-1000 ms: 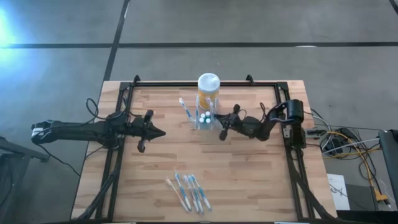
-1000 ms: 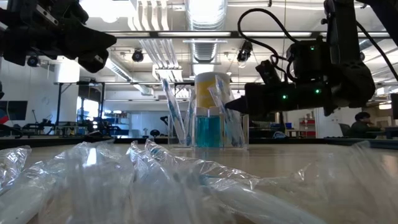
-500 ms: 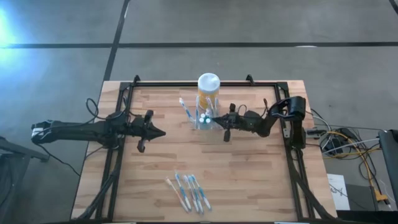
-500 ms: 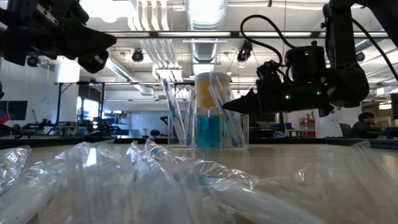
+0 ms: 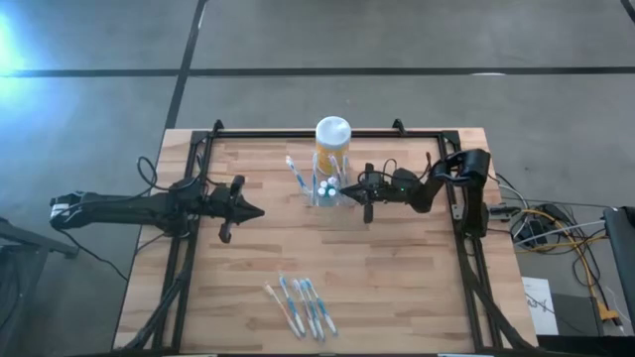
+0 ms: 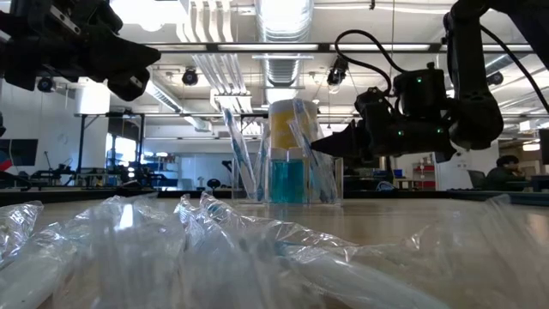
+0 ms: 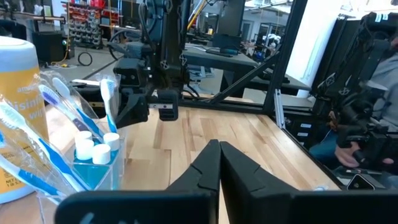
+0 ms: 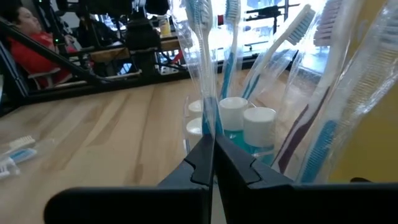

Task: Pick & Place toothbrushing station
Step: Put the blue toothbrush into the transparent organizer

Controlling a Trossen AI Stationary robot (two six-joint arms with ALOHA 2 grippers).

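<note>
The toothbrushing station [image 5: 327, 190] stands upright on the wooden table [image 5: 397, 268], touching or just in front of the yellow jar [image 5: 332, 144] with the white lid; jar is on the far side of it, toward the table's back edge. Clear holder, blue liquid low inside in the low view [image 6: 287, 182], small white-capped tubes [image 8: 245, 121] and several wrapped toothbrushes [image 8: 233, 37] standing in its slots. One toothbrush [image 5: 295, 175] leans out on the station's left side

Right gripper [image 5: 343, 188] is right at the station's right side, fingers pressed together with no gap, tips at the holder's wall among the wrapped brushes; right wrist view shows the closed tips [image 8: 210, 155] up against a brush wrapper, can't tell if anything is pinched between them. Arm reaches in from the station's right

Left gripper [image 5: 256, 210] is well to the left of the station, off the table surface in the low view [image 6: 129, 73], fingers closed, holding nothing visible. Left wrist view looks across at the station [image 7: 81, 168] and the right gripper [image 7: 146, 106] beyond it

Loose wrapped toothbrushes [image 5: 301, 305] lie in a bunch near the front of the table, well apart from the station; crinkled wrappers [image 6: 214, 257] fill the low view's foreground. A person [image 8: 31, 53] sits in the room behind
</note>
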